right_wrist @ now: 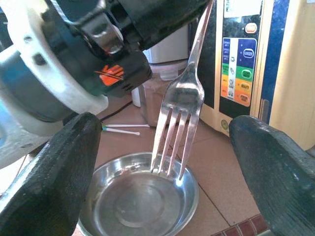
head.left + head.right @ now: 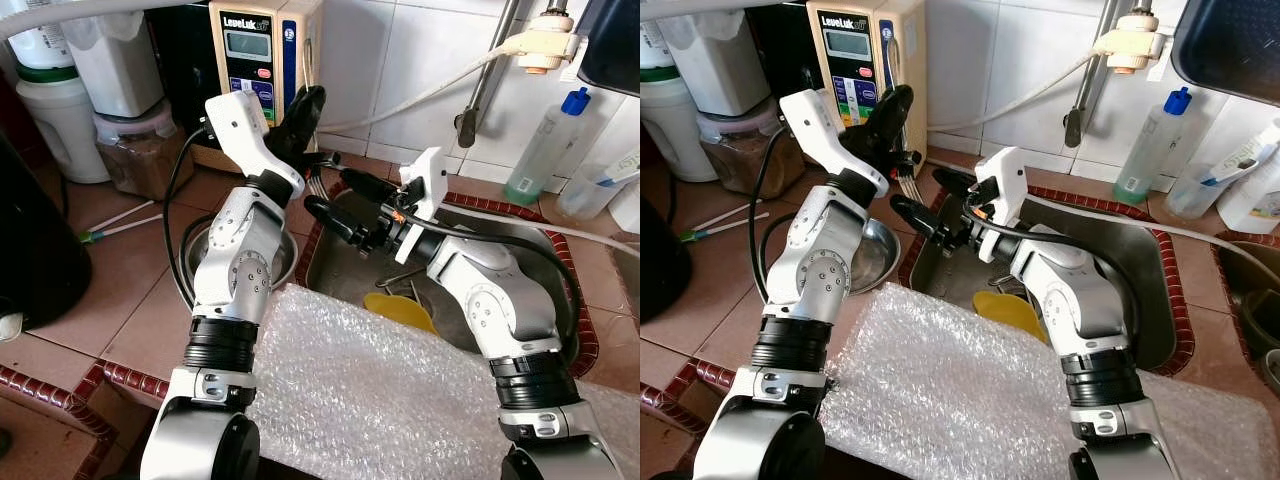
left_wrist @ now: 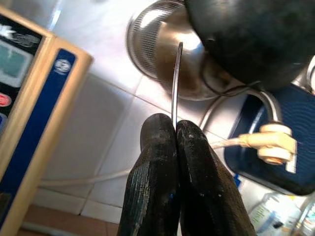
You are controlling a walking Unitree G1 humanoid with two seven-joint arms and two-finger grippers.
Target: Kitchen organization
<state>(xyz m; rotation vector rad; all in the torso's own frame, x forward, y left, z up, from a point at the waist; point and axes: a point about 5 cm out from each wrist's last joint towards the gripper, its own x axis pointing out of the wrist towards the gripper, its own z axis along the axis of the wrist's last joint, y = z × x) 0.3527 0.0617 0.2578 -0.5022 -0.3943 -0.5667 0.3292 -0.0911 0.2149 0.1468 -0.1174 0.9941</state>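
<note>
My left gripper (image 2: pixel 305 108) is raised in front of the water machine, shut on the handle of a steel fork (image 1: pixel 179 105). The fork hangs tines down over a round steel bowl (image 1: pixel 138 201) on the tiled counter. In the left wrist view the fingertips (image 3: pixel 160 130) pinch the thin handle (image 3: pixel 175 78) edge-on. My right gripper (image 2: pixel 917 190) reaches in from the sink side. It is open, with one finger on each side of the fork tines (image 2: pixel 910 185) and not touching them. My left arm hides part of the bowl (image 2: pixel 875 255).
The steel sink (image 2: pixel 1145 290) lies to the right with a yellow item (image 2: pixel 400 310) in it. A bubble wrap sheet (image 2: pixel 380 390) covers the near counter. The water machine (image 2: pixel 255 50), jars (image 2: pixel 140 150) and bottles (image 2: pixel 545 150) line the back wall. A faucet (image 2: pixel 545 40) hangs above.
</note>
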